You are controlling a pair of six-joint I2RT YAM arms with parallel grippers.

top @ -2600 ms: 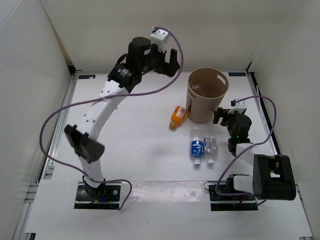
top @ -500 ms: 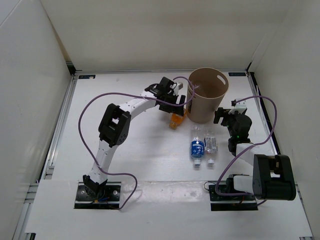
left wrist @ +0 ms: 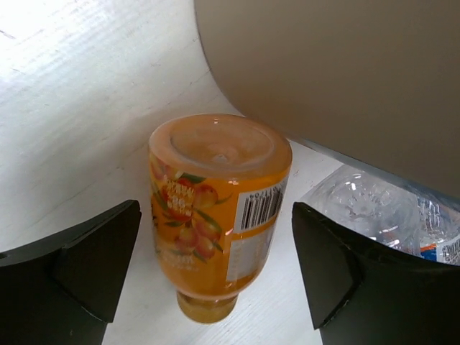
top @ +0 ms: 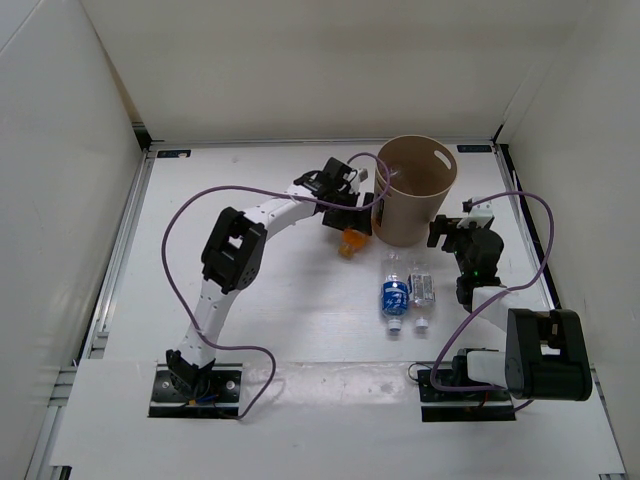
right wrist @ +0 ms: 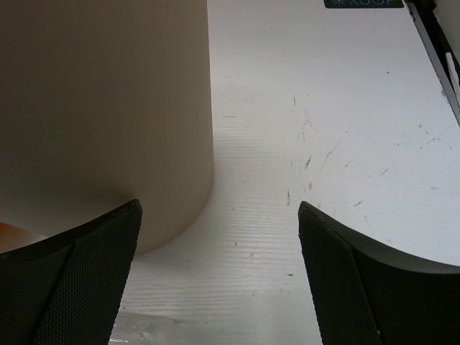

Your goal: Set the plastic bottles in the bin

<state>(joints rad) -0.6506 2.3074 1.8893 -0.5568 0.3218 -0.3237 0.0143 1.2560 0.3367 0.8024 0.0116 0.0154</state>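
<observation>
The orange bottle (top: 348,243) lies on the table just left of the tan bin (top: 405,218). My left gripper (top: 350,220) is low over it and open. In the left wrist view the orange bottle (left wrist: 215,208) lies between the two black fingers (left wrist: 79,266), base towards the camera, and neither finger touches it. The blue-labelled bottle (top: 395,294) and the white-labelled bottle (top: 422,290) lie side by side in front of the bin. The long clear bottle is the blue-labelled one. My right gripper (top: 452,232) is open and empty, right of the bin.
The bin wall (left wrist: 345,72) stands close behind the orange bottle, with a clear bottle (left wrist: 366,208) to its right. The right wrist view shows the bin wall (right wrist: 100,108) at left and bare table. White walls enclose the table.
My left arm came down from high beside the bin's rim to the orange bottle, and in the last half second edged a little further over it. The right arm has not moved.
</observation>
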